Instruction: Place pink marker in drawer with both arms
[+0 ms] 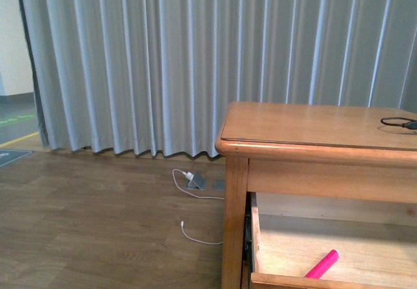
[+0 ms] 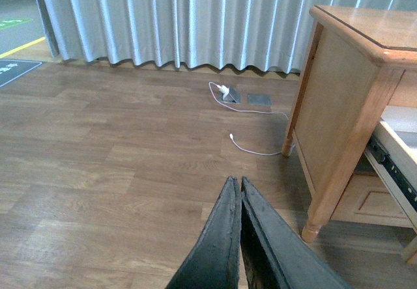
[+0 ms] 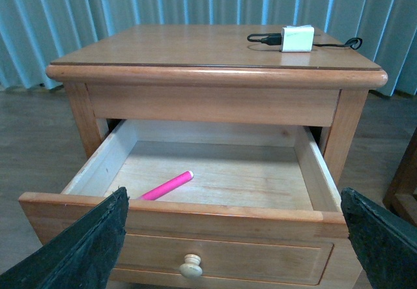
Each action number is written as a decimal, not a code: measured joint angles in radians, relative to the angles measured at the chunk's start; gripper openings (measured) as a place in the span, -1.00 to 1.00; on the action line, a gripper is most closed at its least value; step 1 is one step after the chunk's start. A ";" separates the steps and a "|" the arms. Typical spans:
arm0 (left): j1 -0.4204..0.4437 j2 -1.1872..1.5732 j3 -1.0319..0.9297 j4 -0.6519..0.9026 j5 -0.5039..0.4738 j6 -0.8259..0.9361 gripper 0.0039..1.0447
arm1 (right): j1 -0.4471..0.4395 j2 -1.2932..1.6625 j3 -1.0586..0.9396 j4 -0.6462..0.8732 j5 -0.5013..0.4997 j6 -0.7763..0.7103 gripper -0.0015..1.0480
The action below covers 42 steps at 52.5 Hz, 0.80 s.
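Observation:
The pink marker [image 3: 167,186] lies loose on the floor of the pulled-out wooden drawer [image 3: 228,214], near its front left; it also shows in the front view [image 1: 322,263]. The drawer's pale round knob [image 3: 191,265] faces my right gripper [image 3: 234,237], which is open and empty, its fingers [image 3: 85,250] spread wide in front of the drawer front. My left gripper [image 2: 240,183] is shut and empty, hanging above the wooden floor to the left of the dresser [image 2: 345,100]. In the front view neither arm shows.
A white charger block [image 3: 297,38] with a black cable lies on the dresser top [image 1: 313,123]. A white cable [image 2: 251,149] and a floor socket [image 2: 230,94] lie on the wooden floor by the grey curtain [image 1: 195,55].

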<state>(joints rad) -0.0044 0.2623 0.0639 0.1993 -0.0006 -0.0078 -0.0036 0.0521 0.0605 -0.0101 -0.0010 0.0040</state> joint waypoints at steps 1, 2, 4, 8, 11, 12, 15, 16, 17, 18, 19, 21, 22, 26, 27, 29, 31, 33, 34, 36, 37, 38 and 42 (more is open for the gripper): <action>0.000 -0.005 -0.003 -0.003 0.000 0.000 -0.93 | 0.000 0.000 0.000 0.000 0.000 0.000 0.84; 0.001 -0.007 -0.004 -0.005 0.000 0.000 -0.93 | 0.000 0.000 0.000 0.000 0.001 0.000 0.84; 0.002 -0.018 -0.009 -0.010 0.000 0.000 -0.93 | 0.000 0.000 0.000 0.000 0.000 0.000 0.84; 0.002 -0.043 -0.018 -0.026 0.000 0.000 -0.93 | 0.000 0.000 0.000 0.000 0.000 0.000 0.84; 0.002 -0.062 -0.025 -0.037 0.000 0.000 -0.93 | 0.000 0.000 0.000 0.000 0.000 0.000 0.84; 0.002 -0.067 -0.029 -0.038 0.000 0.000 -0.93 | 0.000 0.000 0.000 0.000 0.000 0.000 0.84; 0.002 -0.086 -0.041 -0.034 0.001 0.001 -0.93 | 0.000 0.000 0.000 0.000 0.000 0.000 0.84; 0.002 -0.108 -0.041 -0.050 0.000 0.000 -0.93 | 0.000 0.000 0.000 0.000 0.000 0.000 0.84; 0.002 -0.150 -0.041 -0.106 0.000 0.001 -0.93 | 0.000 0.000 0.000 0.000 0.000 0.000 0.84; 0.002 -0.193 -0.041 -0.161 0.001 0.001 -0.93 | 0.000 0.000 -0.001 0.000 0.000 0.000 0.84; 0.002 -0.228 -0.041 -0.185 0.001 0.001 -0.93 | 0.000 0.000 -0.001 0.000 0.000 0.000 0.84; 0.002 -0.250 -0.041 -0.192 0.001 0.001 -0.93 | 0.000 0.000 -0.001 0.000 0.001 0.000 0.84; 0.002 -0.254 -0.041 -0.194 0.001 0.001 -0.93 | 0.000 0.000 -0.001 0.000 0.000 0.000 0.84; 0.002 -0.256 -0.041 -0.197 0.001 0.001 -0.93 | 0.000 0.000 -0.001 0.000 0.000 0.000 0.84; 0.002 -0.257 -0.041 -0.197 0.001 0.001 -0.93 | 0.000 0.000 -0.001 0.000 0.000 0.000 0.84; 0.002 -0.257 -0.041 -0.198 0.001 0.001 -0.93 | 0.000 0.000 -0.001 0.000 0.000 0.000 0.84; 0.002 -0.257 -0.041 -0.198 0.001 0.000 -0.91 | 0.000 0.000 -0.001 0.000 0.000 0.000 0.84; 0.002 -0.257 -0.041 -0.198 0.001 0.000 -0.78 | 0.000 0.000 -0.001 0.000 0.000 0.000 0.84; 0.002 -0.257 -0.041 -0.198 0.001 0.001 -0.71 | 0.000 0.000 -0.001 0.000 0.000 0.000 0.84; 0.002 -0.257 -0.041 -0.198 0.001 0.000 -0.58 | 0.000 0.000 -0.001 0.000 0.000 0.000 0.84; 0.002 -0.257 -0.041 -0.198 0.001 0.000 -0.51 | 0.000 0.000 -0.001 0.000 0.000 0.000 0.84; 0.002 -0.257 -0.041 -0.198 0.001 0.001 -0.40 | 0.000 0.000 -0.001 0.000 0.000 0.000 0.84; 0.002 -0.257 -0.041 -0.198 0.001 0.000 -0.13 | 0.000 0.000 -0.001 0.000 0.000 0.000 0.84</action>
<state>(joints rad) -0.0021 0.0051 0.0231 0.0013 0.0002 -0.0074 -0.0036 0.0521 0.0593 -0.0101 -0.0006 0.0040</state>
